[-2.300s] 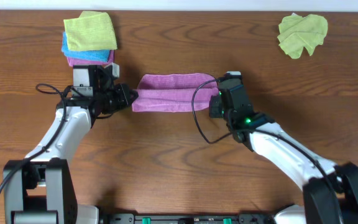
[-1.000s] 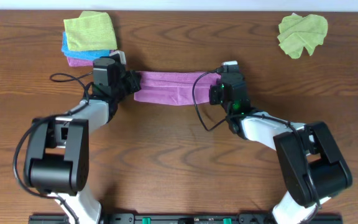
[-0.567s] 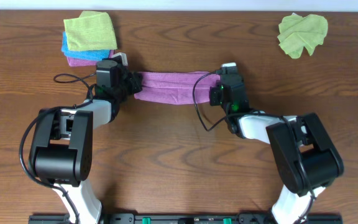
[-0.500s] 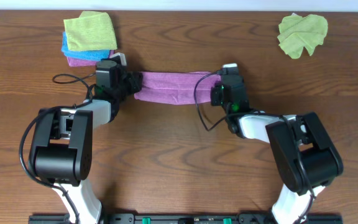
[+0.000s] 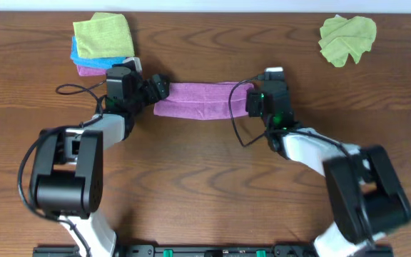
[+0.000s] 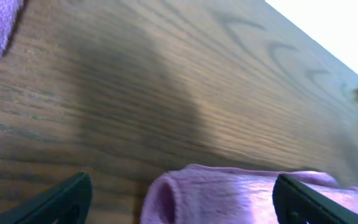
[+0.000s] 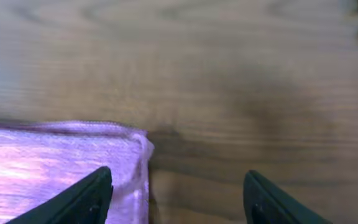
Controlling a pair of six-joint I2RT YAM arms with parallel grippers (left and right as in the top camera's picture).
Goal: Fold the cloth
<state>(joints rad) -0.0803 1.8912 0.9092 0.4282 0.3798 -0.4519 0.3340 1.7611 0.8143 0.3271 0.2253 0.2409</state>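
Observation:
The cloth [image 5: 198,100] lies flat on the table as a long lilac strip, folded over lengthways. My left gripper [image 5: 159,91] stands open at its left end. In the left wrist view the rounded fold of the cloth [image 6: 241,193] sits between the spread fingers of that gripper [image 6: 182,205], touching neither. My right gripper [image 5: 261,89] is open at the cloth's right end. In the right wrist view the cloth's corner [image 7: 55,168] lies by the left finger of the open gripper [image 7: 176,199], with bare wood under the rest of the gap.
A stack of folded cloths [image 5: 102,43], lime-green over blue over magenta, sits at the back left, just behind the left gripper. A crumpled lime-green cloth [image 5: 347,39] lies at the back right. The table's far edge runs close behind both.
Both grippers went from shut on the cloth's ends to open, letting the cloth go. It now rests on the table. The right gripper has shifted slightly to the right.

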